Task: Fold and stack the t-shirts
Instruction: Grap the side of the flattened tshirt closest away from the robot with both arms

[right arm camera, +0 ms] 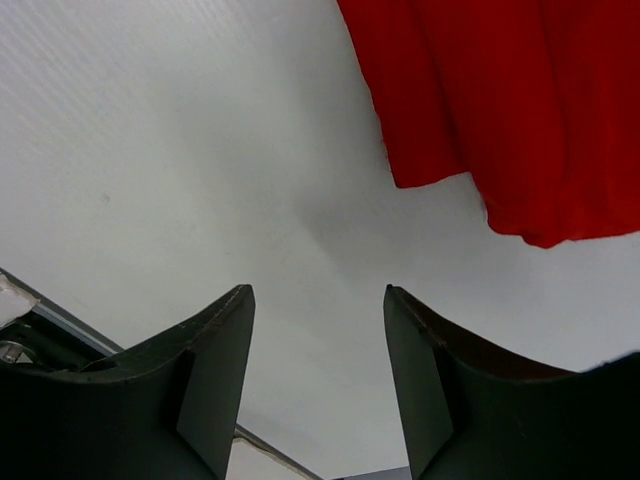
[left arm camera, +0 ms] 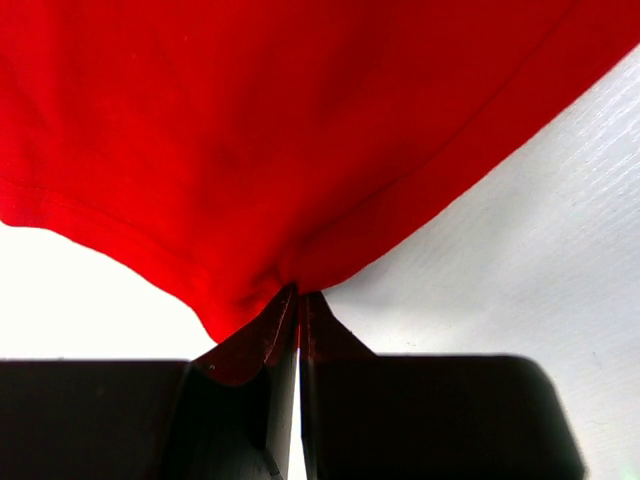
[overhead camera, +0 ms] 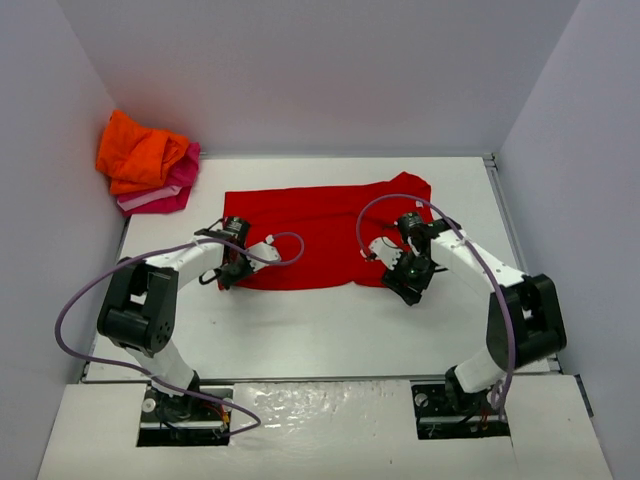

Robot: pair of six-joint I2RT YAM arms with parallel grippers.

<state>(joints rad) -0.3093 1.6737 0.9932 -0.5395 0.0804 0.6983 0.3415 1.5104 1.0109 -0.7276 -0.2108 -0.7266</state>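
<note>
Plainly, the left gripper pinches the red t-shirt; the right gripper gapes, apparently empty.

Top view, upper left of the frame: the orange t-shirt covers most of the pink t-shirt. Only the pink garment's right and lower margins show.

Top view, centre: both near corners of the red t-shirt lie under the left gripper and the right gripper. Fingertip contact with the cloth cannot be read from this view.

Left wrist view: the red cloth runs off the top, left and right edges. The pinched fold disappears between the pressed-together fingers, which are cut off by the bottom edge.

Right wrist view: the cloth leaves the top and right edges. At lower left, a blurred part cannot be identified.
</note>
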